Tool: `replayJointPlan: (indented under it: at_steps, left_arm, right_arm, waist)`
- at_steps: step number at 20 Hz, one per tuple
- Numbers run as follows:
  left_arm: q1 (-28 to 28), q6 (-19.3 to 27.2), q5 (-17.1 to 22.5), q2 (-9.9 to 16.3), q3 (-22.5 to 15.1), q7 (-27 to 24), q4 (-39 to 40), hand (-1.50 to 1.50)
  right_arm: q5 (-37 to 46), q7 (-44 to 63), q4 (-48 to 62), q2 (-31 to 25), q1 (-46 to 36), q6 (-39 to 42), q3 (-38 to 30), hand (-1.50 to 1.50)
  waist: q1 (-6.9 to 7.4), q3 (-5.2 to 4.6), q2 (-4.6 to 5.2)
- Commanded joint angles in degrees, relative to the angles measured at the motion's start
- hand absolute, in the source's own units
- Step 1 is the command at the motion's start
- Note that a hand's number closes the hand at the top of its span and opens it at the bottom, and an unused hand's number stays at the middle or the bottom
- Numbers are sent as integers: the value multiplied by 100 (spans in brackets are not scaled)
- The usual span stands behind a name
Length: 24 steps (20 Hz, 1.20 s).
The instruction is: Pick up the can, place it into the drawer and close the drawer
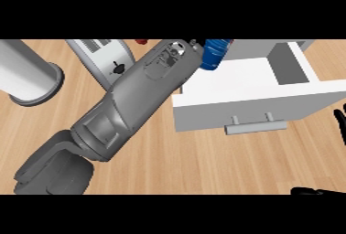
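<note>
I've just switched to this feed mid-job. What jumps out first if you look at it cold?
The big grey left forearm dominates, running diagonally from lower left up to the top centre, where a blue can shows at its end; the hand itself is hidden. Just right of it stands the open white drawer, handle facing the viewer. The right hand barely peeks in at the right edge.

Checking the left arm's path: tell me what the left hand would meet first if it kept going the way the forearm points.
Probably nothing new: the left hand is already at the blue can, over the open drawer's back corner. Its fingers are hidden. Beyond lies the picture's edge; depth is unclear.
</note>
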Motion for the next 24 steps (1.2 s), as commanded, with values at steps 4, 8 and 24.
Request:
replayJointPlan:
  at_steps: [4,8,24]
  left_arm:
    - [327,150,206,0,-416,-417,216,150]
    - [190,-23,195,0,-507,-571,476,150]
    - [496,912,711,0,-877,-767,358,-150]
  right_arm:
    - [-61,-137,56,19,48,115,57,-150]
    - [16,16,-226,92,106,-3,115,-150]
    - [66,-25,16,-52,-266,24,136,-150]
  waist:
    - [-75,2,18]
    - [-82,-2,25]
    - [-189,0,52]
